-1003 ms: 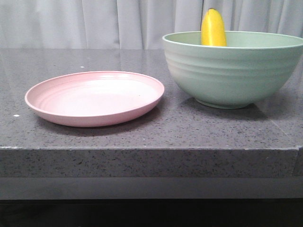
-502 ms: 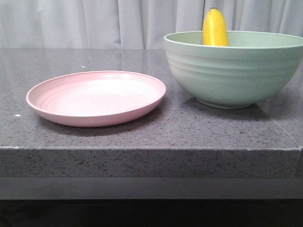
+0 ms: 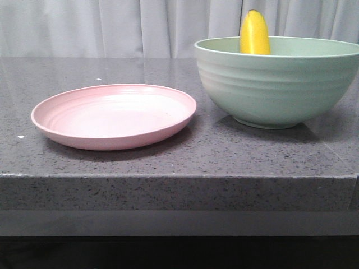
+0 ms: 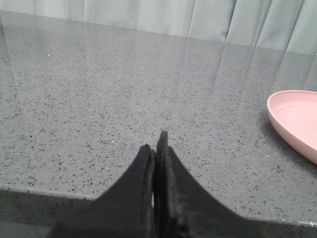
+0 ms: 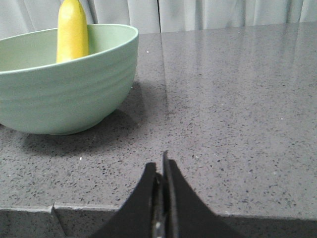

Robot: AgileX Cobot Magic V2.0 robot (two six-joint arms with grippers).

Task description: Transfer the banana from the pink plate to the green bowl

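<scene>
The banana (image 3: 254,33) stands on end inside the green bowl (image 3: 277,84) at the right of the table, its yellow top sticking up over the far rim. It also shows in the right wrist view (image 5: 72,30) inside the bowl (image 5: 67,87). The pink plate (image 3: 114,115) lies empty at the left; its edge shows in the left wrist view (image 4: 294,121). My left gripper (image 4: 156,148) is shut and empty near the table's front edge, apart from the plate. My right gripper (image 5: 161,166) is shut and empty near the front edge, apart from the bowl. Neither gripper shows in the front view.
The grey speckled stone table (image 3: 179,159) has a thick front edge. A pale curtain (image 3: 112,25) hangs behind it.
The whole scene sits very slightly further right in the front view than a second ago; nothing has moved on the table.
</scene>
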